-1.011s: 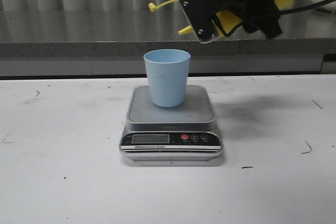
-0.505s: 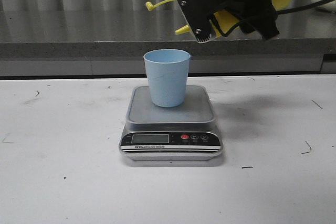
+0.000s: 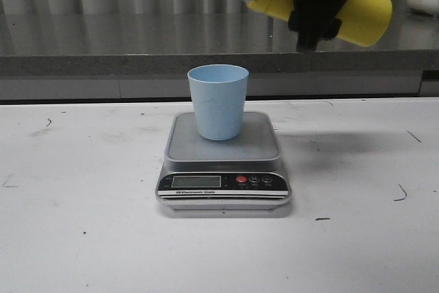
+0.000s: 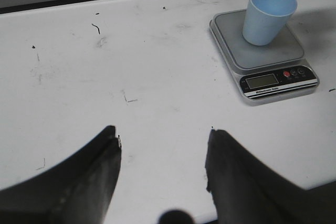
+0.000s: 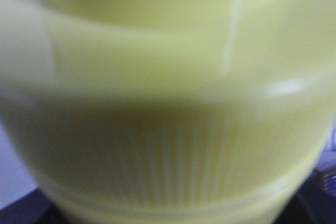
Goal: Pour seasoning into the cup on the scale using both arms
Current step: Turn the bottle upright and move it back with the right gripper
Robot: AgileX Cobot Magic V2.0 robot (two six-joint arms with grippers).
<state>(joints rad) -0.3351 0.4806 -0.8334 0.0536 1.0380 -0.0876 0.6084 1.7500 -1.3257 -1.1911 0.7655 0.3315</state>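
Scale [image 3: 224,169] nearest on the table [image 3: 82,238], display facing the camera but no reading shows; small white print under the LCD, too blurred to read, one red button beside it. Cup [image 3: 218,101] upright mid-platform, mouth open to catch the pour. Bottle [image 3: 346,8] well above and to the right of the cup, lying near horizontal, pinched in the right gripper [image 3: 312,5]; nozzle end hidden, not over the cup. No label seen on bottle. Left gripper [image 4: 163,166] off to the side, jaws spread, holding nothing, presumably waiting its turn
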